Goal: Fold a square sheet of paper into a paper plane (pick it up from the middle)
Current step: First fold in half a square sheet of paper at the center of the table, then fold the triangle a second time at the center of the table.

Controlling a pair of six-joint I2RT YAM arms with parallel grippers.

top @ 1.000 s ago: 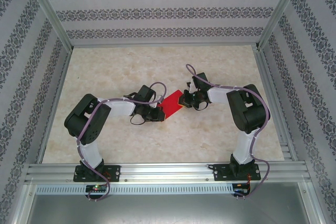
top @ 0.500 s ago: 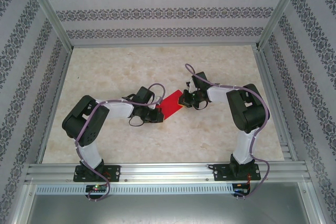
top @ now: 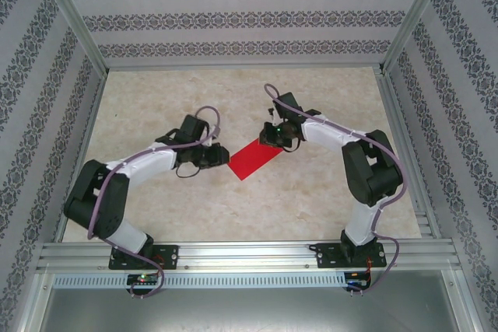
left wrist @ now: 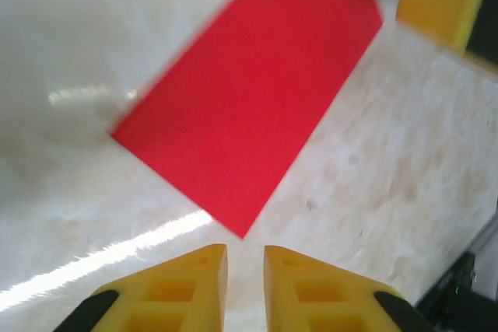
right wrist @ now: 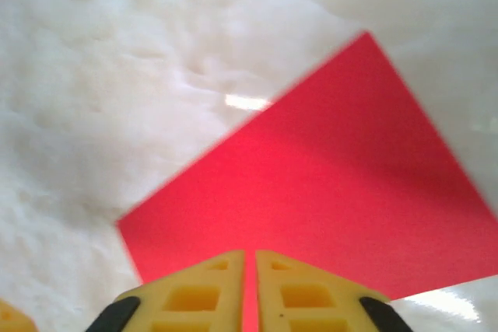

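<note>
Top external: red paper (top: 254, 160) lies flat on the table (top: 179, 99) as an oblong, near the middle.
Left gripper (left wrist: 245, 252): jaws a narrow gap apart, gripping nothing, with the tips just short of the paper's corner.
Right gripper (right wrist: 249, 258): jaws barely parted, empty, poised at the paper's far-right end.

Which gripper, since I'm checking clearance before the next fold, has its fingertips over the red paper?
The right gripper: its tips overlap the red paper. The left gripper sits just off the paper's corner, bare table between.
</note>
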